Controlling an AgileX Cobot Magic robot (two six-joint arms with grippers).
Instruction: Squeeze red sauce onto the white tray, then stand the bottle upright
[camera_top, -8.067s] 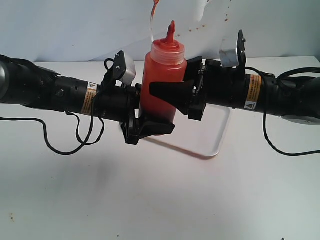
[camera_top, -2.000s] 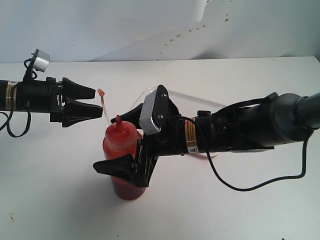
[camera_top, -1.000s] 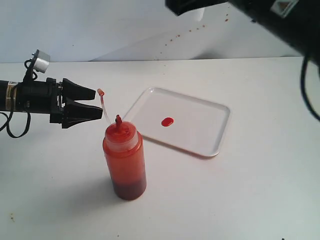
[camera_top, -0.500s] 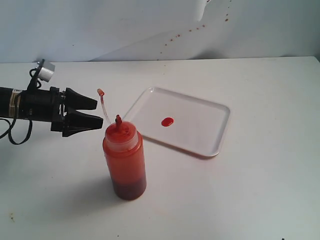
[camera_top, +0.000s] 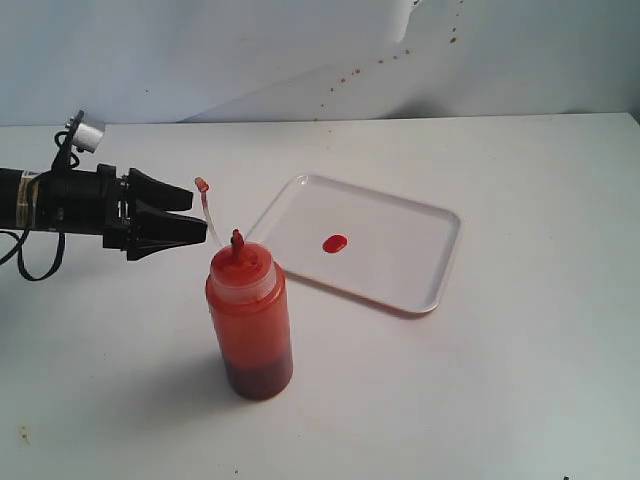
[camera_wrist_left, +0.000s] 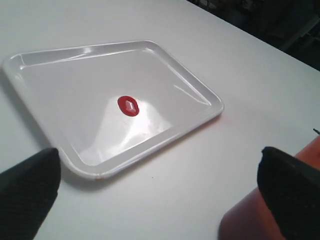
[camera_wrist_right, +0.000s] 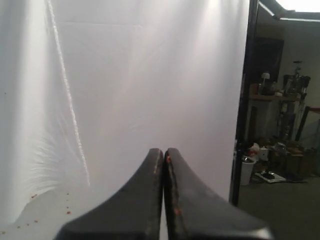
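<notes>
A white table (camera_top: 480, 400) runs back to a white backdrop (camera_top: 200, 60) flecked with red. The left gripper (camera_top: 198, 219) reaches in from the left edge with its jaws spread wide and nothing between them. In the left wrist view its fingers (camera_wrist_left: 25, 192) sit far apart. The right gripper (camera_wrist_right: 164, 156) is pressed closed on nothing, faces the backdrop and is out of the exterior view. Earlier it clasped the bottle; it has since let go and left, while the left gripper has moved off to the left and opened wider. The bottle (camera_top: 250, 320) stands upright and free, left of the middle and nearest the front edge, just frontward of the left gripper's tips and clear of them. Its strap (camera_top: 208, 212) curls up close by the tips; contact cannot be judged. Beyond, mid-table, the tray (camera_top: 400, 285) lies flat, with a small oval of sauce (camera_top: 335, 243) near its centre.
</notes>
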